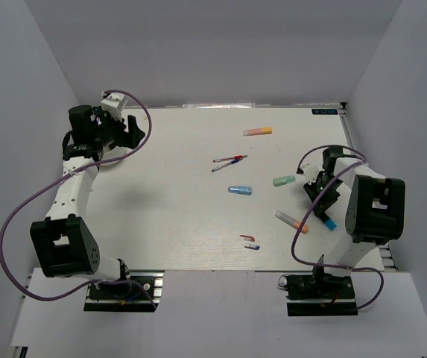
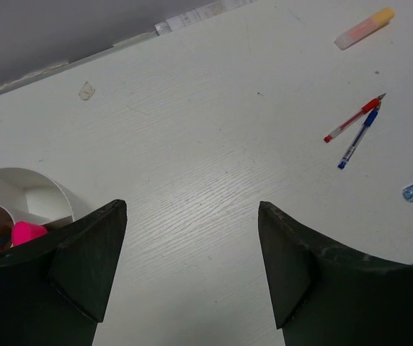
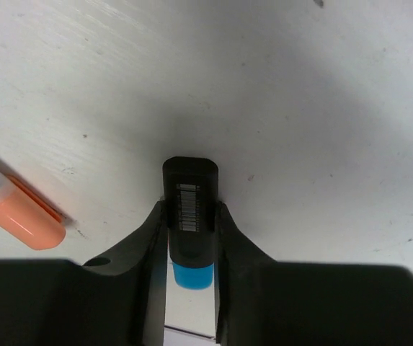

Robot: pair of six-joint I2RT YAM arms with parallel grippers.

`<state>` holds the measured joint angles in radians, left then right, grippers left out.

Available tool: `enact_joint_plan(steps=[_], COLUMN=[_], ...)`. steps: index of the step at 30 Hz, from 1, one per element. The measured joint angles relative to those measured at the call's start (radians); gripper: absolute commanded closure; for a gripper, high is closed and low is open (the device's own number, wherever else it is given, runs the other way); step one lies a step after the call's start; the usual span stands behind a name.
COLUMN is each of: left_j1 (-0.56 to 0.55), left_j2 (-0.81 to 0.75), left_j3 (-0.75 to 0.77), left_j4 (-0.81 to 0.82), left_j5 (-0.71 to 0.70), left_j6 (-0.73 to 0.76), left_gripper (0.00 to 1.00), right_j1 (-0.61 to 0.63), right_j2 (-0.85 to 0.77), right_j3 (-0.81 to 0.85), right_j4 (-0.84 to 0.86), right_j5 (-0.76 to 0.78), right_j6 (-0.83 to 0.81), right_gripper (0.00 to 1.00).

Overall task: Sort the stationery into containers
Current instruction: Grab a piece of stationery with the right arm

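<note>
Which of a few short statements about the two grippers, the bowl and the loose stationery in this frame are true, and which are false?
1. The right gripper is shut on a black marker with a blue end. True.
2. The left gripper holds a red pen. False: its jaws are open with nothing between them. The red pen lies on the table beside a blue pen.
3. The white bowl has pink items in it. True.
4. The orange-tipped marker sits in the bowl. False: it lies on the table next to the right gripper.
</note>
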<state>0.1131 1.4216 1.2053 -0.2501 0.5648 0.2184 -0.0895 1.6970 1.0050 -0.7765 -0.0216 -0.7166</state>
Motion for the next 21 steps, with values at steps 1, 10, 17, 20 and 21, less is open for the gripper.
enact_joint_plan(steps=[1,10,17,20,21], left_j1=[0.0,-0.024,-0.236,-0.418,-0.477], left_j2=[0.0,-0.025,-0.091,-0.094,-0.094], left_j3=[0.0,-0.019,-0.02,-0.034,-0.049], left_j4=[0.005,0.047,0.027,0.018,0.018], left_j5=[0.01,0.142,0.185,0.171,0.161], left_j6=[0.001,0.082,0.399,0.57,0.628], left_gripper=[0.18,0.26,0.29,0.32,0.34], right_j1=[0.0,0.002,0.031,0.061,0.069], right_j2=[0.0,-0.011,0.033,0.112,0.145], right_j3=[0.003,0.332,0.609,0.639,0.652], right_j4=[-0.003,-0.146,-0.262,-0.312,-0.327], right_j5=[-0.005,-0.171,-0.372,-0.445,-0.468], right_j6=[0.002,0.061,0.132,0.174,0.192], right_gripper=[0.92,1.0,1.0,1.0,1.0])
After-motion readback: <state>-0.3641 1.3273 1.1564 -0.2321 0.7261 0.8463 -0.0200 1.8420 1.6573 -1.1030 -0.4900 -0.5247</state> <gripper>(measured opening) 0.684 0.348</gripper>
